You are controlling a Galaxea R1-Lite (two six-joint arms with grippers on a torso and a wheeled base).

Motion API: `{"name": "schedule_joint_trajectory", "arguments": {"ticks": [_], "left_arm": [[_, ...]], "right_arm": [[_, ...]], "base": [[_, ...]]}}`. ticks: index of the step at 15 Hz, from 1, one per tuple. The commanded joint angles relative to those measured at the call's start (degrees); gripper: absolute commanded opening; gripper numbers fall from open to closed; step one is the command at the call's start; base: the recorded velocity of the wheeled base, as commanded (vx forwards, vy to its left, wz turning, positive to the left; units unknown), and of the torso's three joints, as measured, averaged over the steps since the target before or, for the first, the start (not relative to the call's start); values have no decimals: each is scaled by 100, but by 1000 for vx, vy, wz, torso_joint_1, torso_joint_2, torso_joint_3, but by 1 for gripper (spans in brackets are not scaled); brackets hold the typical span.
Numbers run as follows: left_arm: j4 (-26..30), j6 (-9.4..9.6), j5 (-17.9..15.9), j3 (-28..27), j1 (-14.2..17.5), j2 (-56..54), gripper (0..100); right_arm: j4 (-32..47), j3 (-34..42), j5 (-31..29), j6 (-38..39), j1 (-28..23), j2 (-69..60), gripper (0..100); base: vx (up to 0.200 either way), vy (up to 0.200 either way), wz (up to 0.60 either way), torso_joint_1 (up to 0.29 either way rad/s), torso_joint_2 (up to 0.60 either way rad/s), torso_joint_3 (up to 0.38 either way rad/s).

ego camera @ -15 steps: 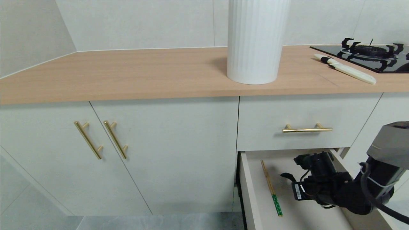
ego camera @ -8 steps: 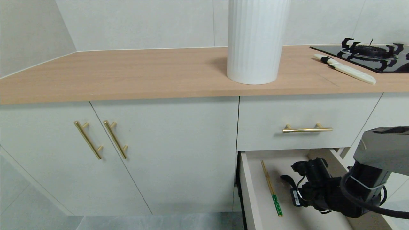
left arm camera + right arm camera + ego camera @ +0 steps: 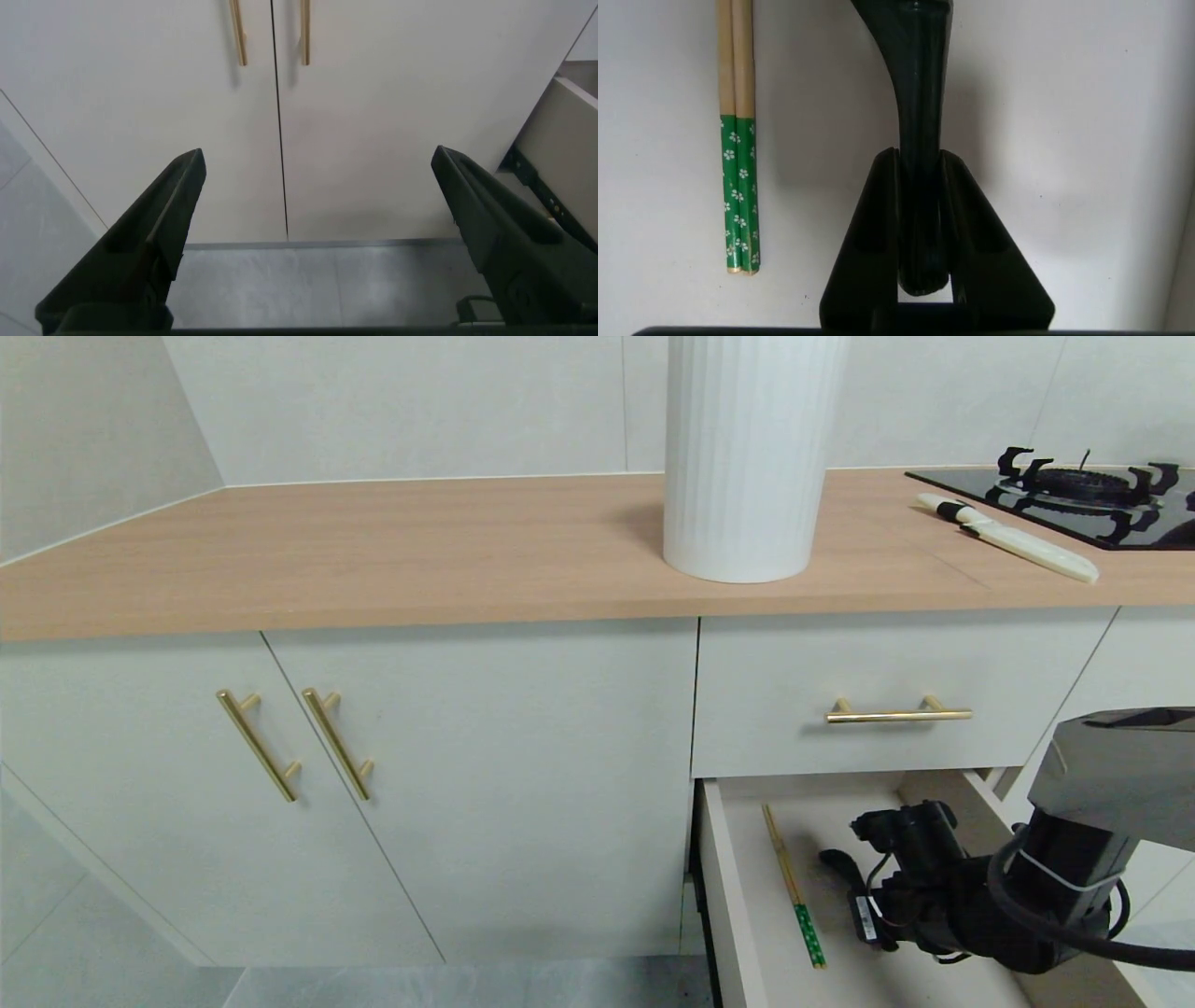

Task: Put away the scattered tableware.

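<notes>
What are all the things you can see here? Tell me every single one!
counter: 1, wood-brown, along the wall
vase: 1, white, ribbed, standing on the counter
knife: 1, white with a black band, lying on the counter beside the stove
stove: 1, black, far right end of the counter
doors: 2, white, under the counter
shut drawer: 1, white, under the counter
open drawer: 1, white, below the shut drawer
chopsticks: 2, wood with green ends, in the open drawer
utensil: 1, black, held over the open drawer
right gripper: fingers shut on the utensil
left gripper: fingers open, facing the doors
</notes>
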Motion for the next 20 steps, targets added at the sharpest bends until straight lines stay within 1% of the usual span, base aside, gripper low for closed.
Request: {"name": "schedule_joint_trajectory", "arguments": {"ticks": [1,7,10,12,13,14,15,17,19,20], "left_arm": [[-1,-4,-2,2,1,9,100],[-1,-4,6,2,1,9,100],[-1,-4,6,2,1,9,100],[-1,-4,6,2,1,9,100],[-1,-4,6,2,1,9,100],[-1,-4,6,2,1,9,100],[-1,-4,6,2,1,9,100],[-1,-4,6,2,1,9,100],[-1,-4,-2,2,1,9,100],[7,-4,6,2,1,9,100]], "right_arm": [[6,12,-4,-3,7,-7,100],[58,47,5,-12,7,-103,100],[146,135,-4,-21,7,-464,100],[551,153,5,-30,7,-912,100],[928,144,5,-30,7,-1334,100],[1544,161,49,-21,16,-2054,100],[1790,161,67,-12,33,-2344,100],[2686,170,119,-12,60,-3320,100],[3196,197,154,23,218,-3900,100],[3635,197,242,58,402,-4164,100]], "base": [[0,0,0,0,0,0],[0,0,0,0,0,0],[0,0,0,0,0,0],[0,0,0,0,0,0],[0,0,0,0,0,0],[0,0,0,0,0,0],[0,0,0,0,0,0],[0,0,0,0,0,0],[0,0,0,0,0,0],[0,0,0,0,0,0]]}}
